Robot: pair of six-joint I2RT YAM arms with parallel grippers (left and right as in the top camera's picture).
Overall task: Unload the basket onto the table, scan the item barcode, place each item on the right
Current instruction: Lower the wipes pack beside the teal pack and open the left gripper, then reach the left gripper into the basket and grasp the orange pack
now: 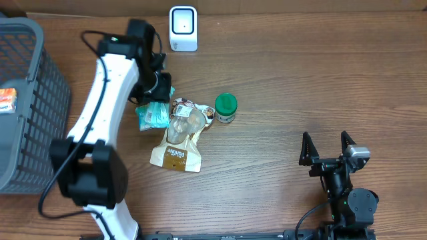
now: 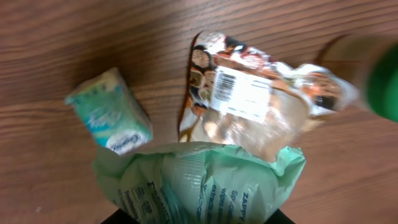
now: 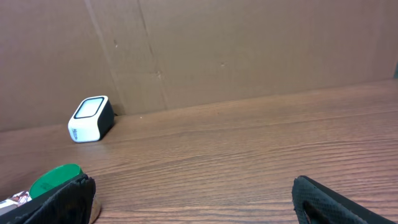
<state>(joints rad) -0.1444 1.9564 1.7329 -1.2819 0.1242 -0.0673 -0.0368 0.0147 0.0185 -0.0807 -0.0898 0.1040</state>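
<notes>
Currently the left gripper (image 1: 157,100) is releasing a green packet (image 2: 199,180), while the right gripper (image 1: 325,140) sits with jaws apart.

Table (image 1: 300,80) matt wood grain; green packet (image 2: 199,186) crinkled glossy plastic; basket (image 1: 27,100) plastic mesh.

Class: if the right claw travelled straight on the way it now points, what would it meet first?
Probably the cardboard wall; the table before it looks bare, and the scanner sits off to the left.
</notes>
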